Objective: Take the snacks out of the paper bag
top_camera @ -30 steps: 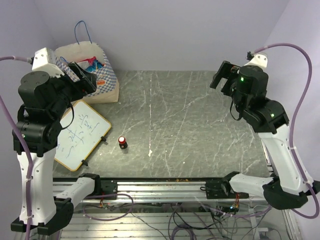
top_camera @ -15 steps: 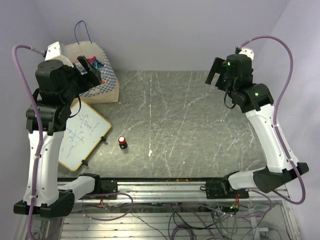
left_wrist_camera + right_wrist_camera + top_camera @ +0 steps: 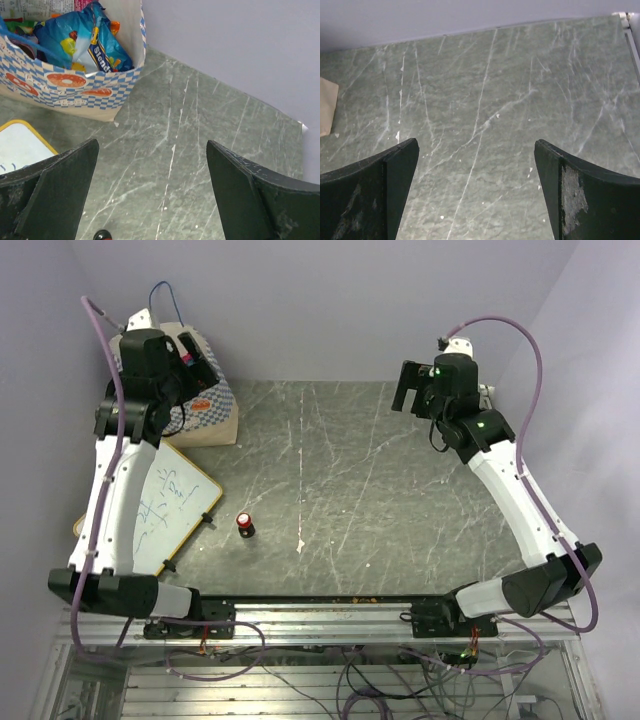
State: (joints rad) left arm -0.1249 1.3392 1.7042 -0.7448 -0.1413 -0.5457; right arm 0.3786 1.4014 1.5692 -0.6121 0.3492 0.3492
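The cream paper bag (image 3: 212, 412) with a blue-and-white checkered band stands at the back left corner, also in the left wrist view (image 3: 75, 92). Snack packets fill it: a blue packet (image 3: 82, 42) on top, with pink and orange ones behind. My left gripper (image 3: 190, 368) is open and empty, raised beside the bag's right side; in its wrist view (image 3: 152, 170) the jaws stand wide apart over bare table. My right gripper (image 3: 408, 388) is open and empty, raised high at the back right, over bare table in its own view (image 3: 476, 170).
A wood-framed whiteboard (image 3: 160, 510) lies at the left. A small red-and-white capped bottle (image 3: 244, 525) stands to the right of it, its top showing in the left wrist view (image 3: 102, 235). Purple walls close the back and sides. A corner of the bag shows (image 3: 327, 107).
Both arms have come down and stretched toward the back. The left gripper moved to the bag's right side; the right gripper swung left and back. Nothing was taken hold of.
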